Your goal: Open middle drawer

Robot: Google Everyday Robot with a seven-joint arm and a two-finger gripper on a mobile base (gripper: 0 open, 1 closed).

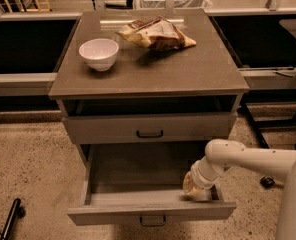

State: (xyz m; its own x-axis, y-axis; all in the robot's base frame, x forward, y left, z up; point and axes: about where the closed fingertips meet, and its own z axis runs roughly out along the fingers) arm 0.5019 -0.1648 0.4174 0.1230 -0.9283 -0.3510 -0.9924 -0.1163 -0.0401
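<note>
The middle drawer [138,176] is a grey-brown shallow tray pulled far out of the cabinet. Its low front [108,213] has a small dark bar handle [153,220] at centre. The tray looks empty. My gripper [195,190] hangs from the white arm [248,159], which comes in from the right. It sits down inside the drawer's right front corner, just behind the front panel. Above it, the taller-fronted top drawer [98,129] with a wider handle [149,133] stands slightly out.
On the cabinet top [188,69] sit a white bowl [99,53] at the left and a chip bag [155,34] at the back. Dark low shelving runs to both sides. A black leg [10,219] stands on the speckled floor at lower left.
</note>
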